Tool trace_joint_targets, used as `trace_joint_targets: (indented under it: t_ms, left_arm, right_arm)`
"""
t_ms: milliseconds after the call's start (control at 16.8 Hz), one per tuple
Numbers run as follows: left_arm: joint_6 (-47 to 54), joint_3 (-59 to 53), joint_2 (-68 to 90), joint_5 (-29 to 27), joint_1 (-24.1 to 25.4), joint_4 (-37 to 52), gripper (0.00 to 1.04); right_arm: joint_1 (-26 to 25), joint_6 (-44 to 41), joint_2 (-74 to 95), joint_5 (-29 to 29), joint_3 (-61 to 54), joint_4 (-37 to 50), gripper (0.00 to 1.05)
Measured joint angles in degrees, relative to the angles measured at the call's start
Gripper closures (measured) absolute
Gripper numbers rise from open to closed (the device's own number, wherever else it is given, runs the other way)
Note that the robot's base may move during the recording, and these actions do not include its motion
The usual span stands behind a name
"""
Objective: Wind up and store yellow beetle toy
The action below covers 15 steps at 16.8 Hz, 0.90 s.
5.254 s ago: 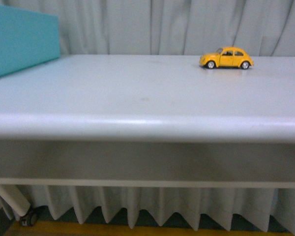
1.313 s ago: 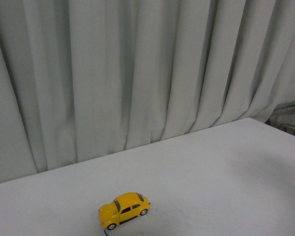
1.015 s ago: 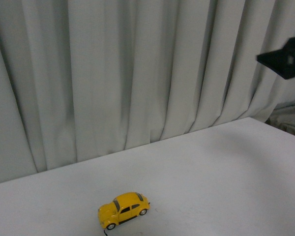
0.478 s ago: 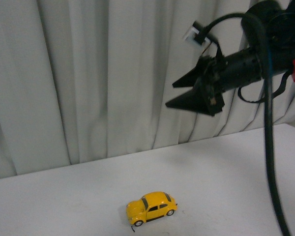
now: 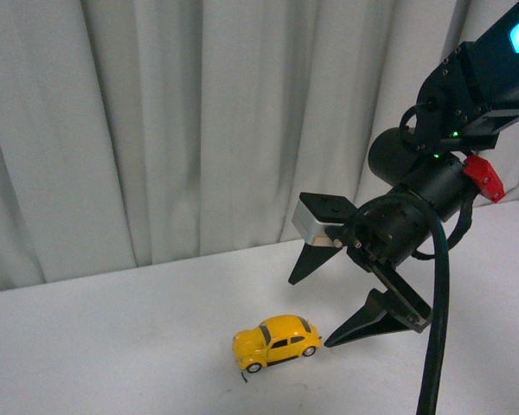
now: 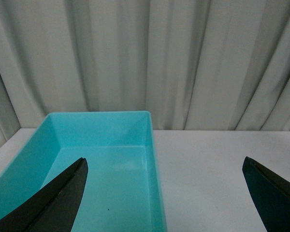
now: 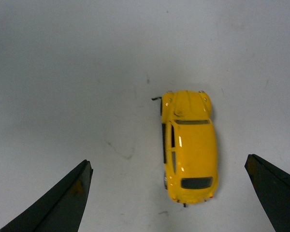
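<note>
Hovering w/ rt tool [image 5: 310, 312] spread wide just beside yellow beetle toy [image 5: 277, 341] on counter [image 5: 112, 346], prob. to straddle its flanks; holding lt tool [image 6: 164, 162] open facing teal bin [image 6: 101, 145], prob. for stowing.

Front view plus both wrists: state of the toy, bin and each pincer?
yellow beetle toy: upright on its wheels on the white table, not gripped.
right pincer: open, empty, hovering close to the toy.
left pincer: open, empty, facing the bin.
teal bin: open-topped, no toy in the visible part.
</note>
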Motion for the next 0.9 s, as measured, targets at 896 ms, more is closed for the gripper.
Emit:
trace_joint_targets:
  t_ms: [896]
  left_arm:
    - [0.0, 0.0, 0.0, 0.0, 0.0, 0.0, 0.07]
  right_arm:
    - [3.1, -1.8, 11.6, 4.5, 7.7, 5.7, 0.07]
